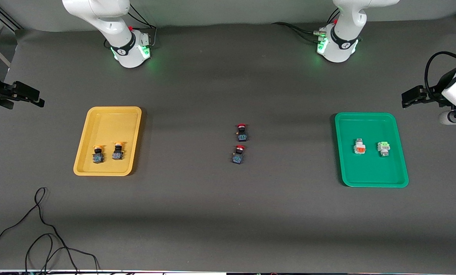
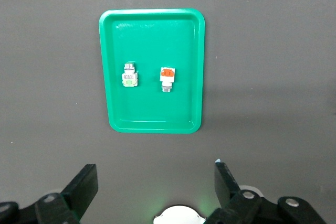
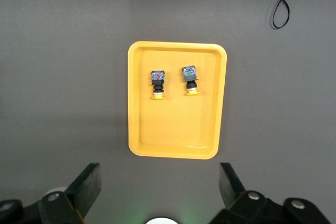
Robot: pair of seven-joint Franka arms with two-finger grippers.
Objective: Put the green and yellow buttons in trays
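Note:
Two yellow-capped buttons (image 1: 98, 153) (image 1: 117, 151) lie side by side in the yellow tray (image 1: 109, 122); both show in the right wrist view (image 3: 157, 85) (image 3: 190, 79). A light-green-capped button (image 1: 383, 148) lies in the green tray (image 1: 365, 126) and also shows in the left wrist view (image 2: 129, 76). My right gripper (image 1: 39, 97) hangs open and empty, high over the table's right-arm end, clear of the yellow tray (image 3: 176, 124). My left gripper (image 1: 403, 99) hangs open and empty, high over the left-arm end, clear of the green tray (image 2: 152, 35).
An orange-capped white button (image 1: 360, 147) lies in the green tray beside the green one. Two red-capped dark buttons (image 1: 242, 131) (image 1: 239, 154) sit on the grey mat mid-table. A loose black cable (image 1: 40, 229) lies near the front edge at the right arm's end.

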